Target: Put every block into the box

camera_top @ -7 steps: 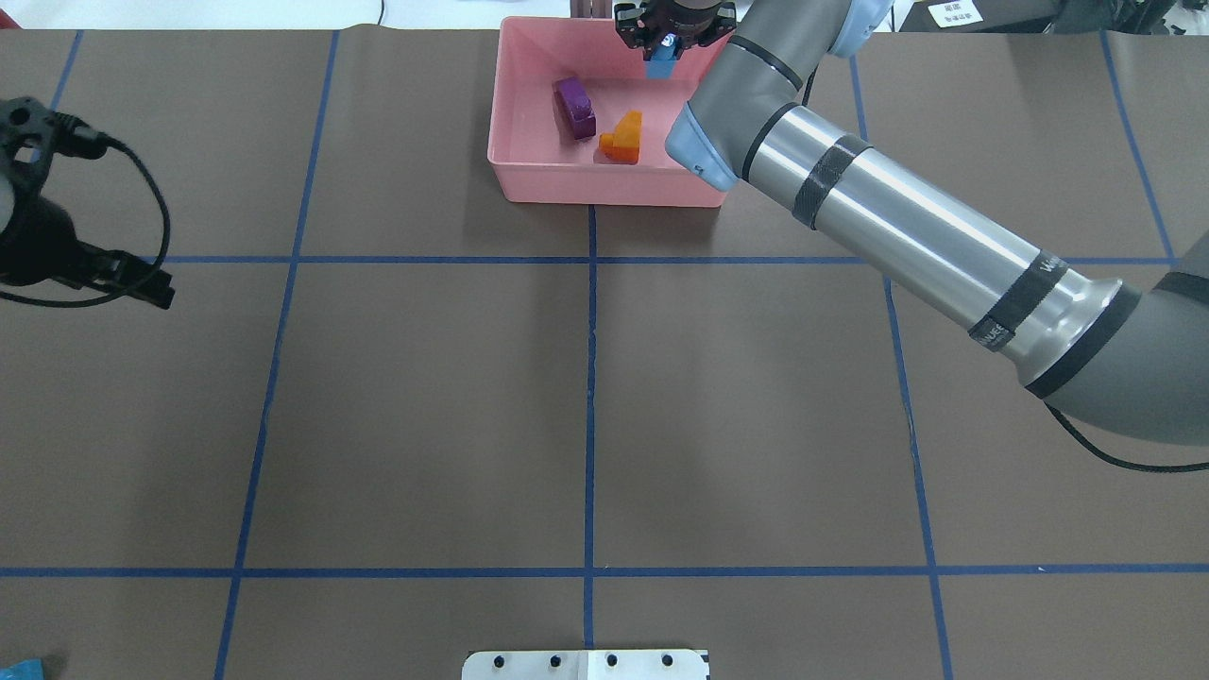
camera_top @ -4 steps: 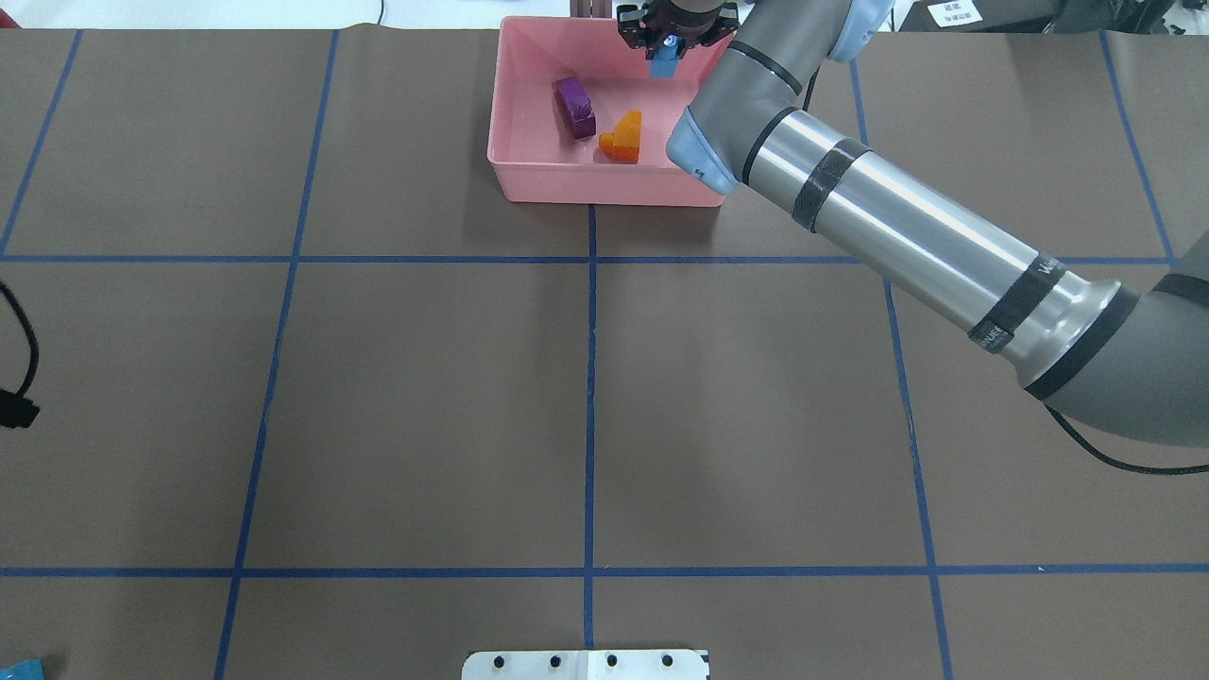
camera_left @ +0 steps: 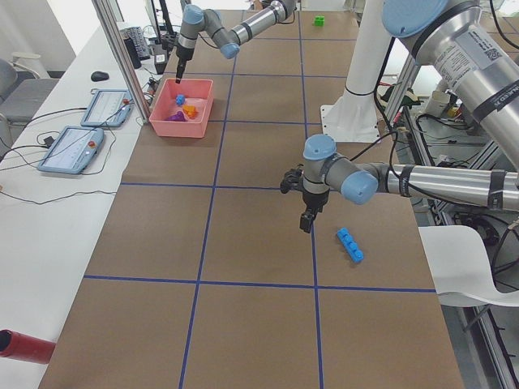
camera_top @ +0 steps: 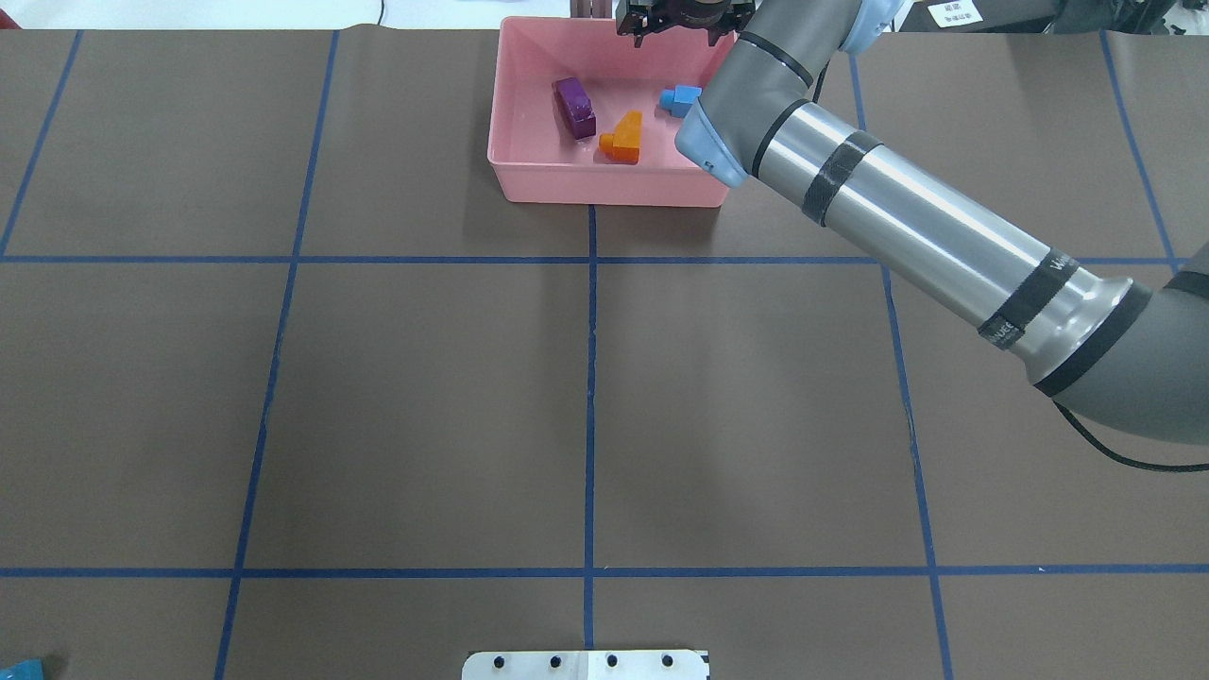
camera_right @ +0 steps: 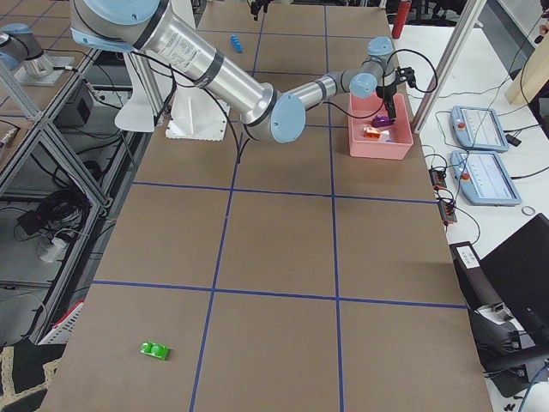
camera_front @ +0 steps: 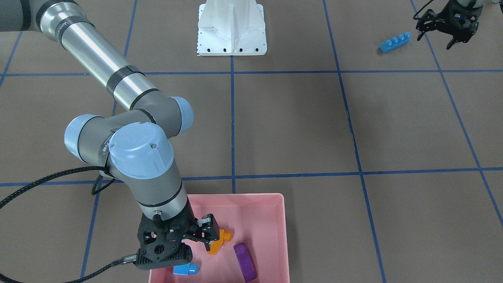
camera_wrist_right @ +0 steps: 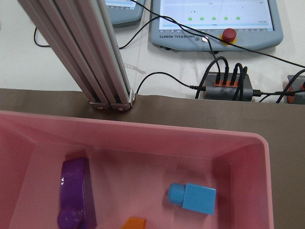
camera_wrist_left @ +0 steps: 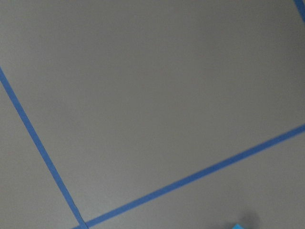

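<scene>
The pink box (camera_top: 604,189) stands at the far middle of the table. In it lie the purple block (camera_top: 574,107), the orange block (camera_top: 623,137) and the small blue block (camera_top: 680,99). My right gripper (camera_top: 675,19) hangs open and empty over the box's far edge, above the small blue block (camera_front: 185,269). My left gripper (camera_front: 434,39) is open and hovers just beside the long blue block (camera_front: 394,42), which lies on the table near the robot's left side. The green block (camera_right: 155,349) lies alone on the table far out on the robot's right.
The white robot base (camera_front: 232,31) sits at the near table edge. An aluminium post (camera_wrist_right: 90,57), cables and operator tablets (camera_wrist_right: 217,21) stand just behind the box. Blue tape lines (camera_top: 590,378) cross the brown table.
My right gripper opened and let go of the small blue block, which now lies in the box; the gripper rose slightly. My left arm moved out of the overhead view.
</scene>
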Tool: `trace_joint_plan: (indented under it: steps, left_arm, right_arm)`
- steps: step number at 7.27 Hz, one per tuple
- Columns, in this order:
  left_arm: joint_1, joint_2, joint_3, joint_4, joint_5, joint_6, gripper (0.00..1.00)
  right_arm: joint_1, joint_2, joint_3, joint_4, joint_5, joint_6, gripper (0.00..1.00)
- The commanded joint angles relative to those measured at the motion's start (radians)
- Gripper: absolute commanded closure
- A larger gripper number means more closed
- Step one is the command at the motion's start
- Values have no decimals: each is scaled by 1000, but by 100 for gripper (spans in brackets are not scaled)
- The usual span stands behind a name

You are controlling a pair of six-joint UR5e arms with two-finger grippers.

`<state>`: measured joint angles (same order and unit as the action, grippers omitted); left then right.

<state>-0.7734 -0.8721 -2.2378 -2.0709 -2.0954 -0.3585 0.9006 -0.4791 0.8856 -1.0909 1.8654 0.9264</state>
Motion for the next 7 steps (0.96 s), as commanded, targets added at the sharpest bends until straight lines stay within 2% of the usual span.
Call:
trace_joint_plan:
  steps: [1,3,5,7]
  left_arm:
    - [116,34,10,-41,26,-32,1]
    - [355,97,62,-261,151,-263,1]
    - [675,96,72,-326,343,-554,1]
    - [750,90,108,-356,391,-593,1]
  right_arm:
    - [0,-76,94,-3,1,2,0]
    - [-3,-98,122,-6,6,3,0]
    - [0,-114,137,-7,20,3,0]
    - [14,-122,165,-45,44,3,0]
